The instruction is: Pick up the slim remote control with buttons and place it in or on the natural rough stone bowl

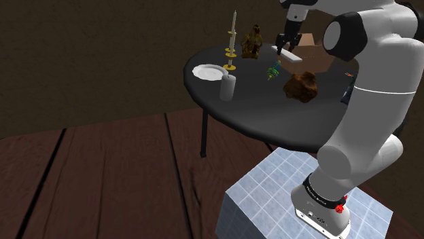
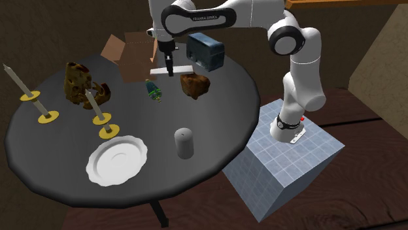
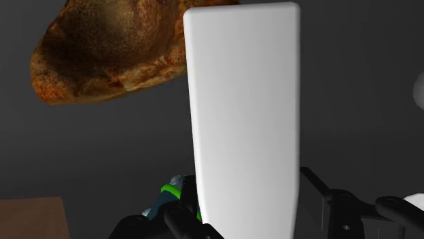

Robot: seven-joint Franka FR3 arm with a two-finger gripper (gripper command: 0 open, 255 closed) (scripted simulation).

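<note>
While clamping the white remote (image 3: pixel 244 115) across its narrow sides, the gripper (image 2: pixel 170 70) is holding it above the table (image 2: pixel 222 124), beside the brown bowl (image 2: pixel 195 84).
It is looking light, rigid and smooth, likely slippery.

The round black table (image 2: pixel 216 124) under me carries a white scalloped plate (image 2: pixel 116 161), a plain grey cylinder (image 2: pixel 184 142), two white candles in gold holders (image 2: pixel 98 108), a rough brown stone bowl (image 2: pixel 195 84) and a small green-blue toy (image 2: pixel 154 91).
</note>
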